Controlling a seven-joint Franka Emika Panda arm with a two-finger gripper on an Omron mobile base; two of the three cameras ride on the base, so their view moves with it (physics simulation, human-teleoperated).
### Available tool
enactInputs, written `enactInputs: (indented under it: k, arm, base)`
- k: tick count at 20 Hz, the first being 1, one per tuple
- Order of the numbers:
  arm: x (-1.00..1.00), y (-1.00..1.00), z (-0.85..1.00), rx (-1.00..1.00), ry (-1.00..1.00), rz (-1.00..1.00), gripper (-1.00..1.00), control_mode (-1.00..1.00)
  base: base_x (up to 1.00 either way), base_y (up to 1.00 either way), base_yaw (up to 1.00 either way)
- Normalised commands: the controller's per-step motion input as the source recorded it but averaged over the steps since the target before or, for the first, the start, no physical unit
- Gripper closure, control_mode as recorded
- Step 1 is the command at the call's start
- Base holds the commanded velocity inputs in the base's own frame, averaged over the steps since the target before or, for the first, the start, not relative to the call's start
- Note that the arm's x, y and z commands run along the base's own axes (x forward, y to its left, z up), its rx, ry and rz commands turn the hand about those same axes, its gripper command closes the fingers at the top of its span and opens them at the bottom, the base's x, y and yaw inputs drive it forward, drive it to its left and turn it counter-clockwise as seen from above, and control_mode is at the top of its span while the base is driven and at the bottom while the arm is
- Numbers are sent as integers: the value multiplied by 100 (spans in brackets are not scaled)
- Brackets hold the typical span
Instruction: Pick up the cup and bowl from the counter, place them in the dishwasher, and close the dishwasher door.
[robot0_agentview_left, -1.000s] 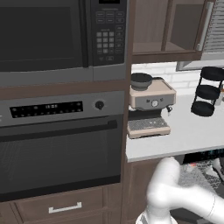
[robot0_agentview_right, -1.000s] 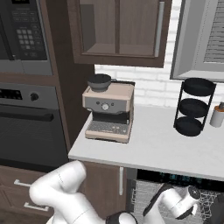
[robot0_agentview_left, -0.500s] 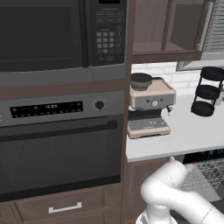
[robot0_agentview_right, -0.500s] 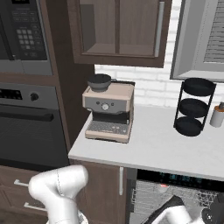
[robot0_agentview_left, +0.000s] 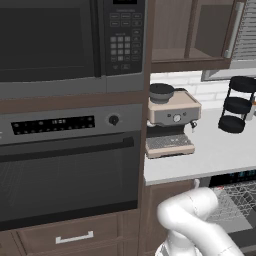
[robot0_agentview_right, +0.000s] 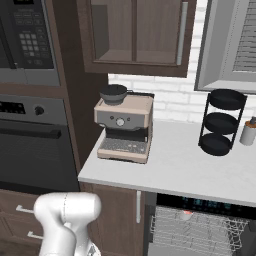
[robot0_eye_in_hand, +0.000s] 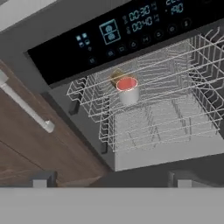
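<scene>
Your claw (robot0_eye_in_hand: 109, 183) hangs wide open and empty, low before the dishwasher (robot0_eye_in_hand: 131, 26). The cup (robot0_eye_in_hand: 127, 90) stands in the wire rack (robot0_eye_in_hand: 148, 122), something brownish just behind. Swing the door up carelessly and you'll snag that pulled-out rack.

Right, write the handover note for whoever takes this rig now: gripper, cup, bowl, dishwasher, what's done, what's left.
Gripper: open, holding nothing, facing the dishwasher from the front.
Cup: upright in the pulled-out wire rack.
Bowl: probably the brownish shape right behind the cup in the rack; it is mostly hidden.
Done: both items appear loaded.
Left: close the dishwasher door, which lies open under the rack.
</scene>
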Motion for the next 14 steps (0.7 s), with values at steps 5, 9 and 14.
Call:
enactInputs:
  k: [5, 9, 14]
  arm:
    - [-100, -10, -19, -7, -57, 21, -100, -100]
    - [-94, -4, -83, -10, -53, 14, -100, -100]
    - [-7, -49, -100, 12, -29, 1, -100, -100]
  base:
    - [0, 0, 0]
    - [0, 0, 0]
    - [0, 0, 0]
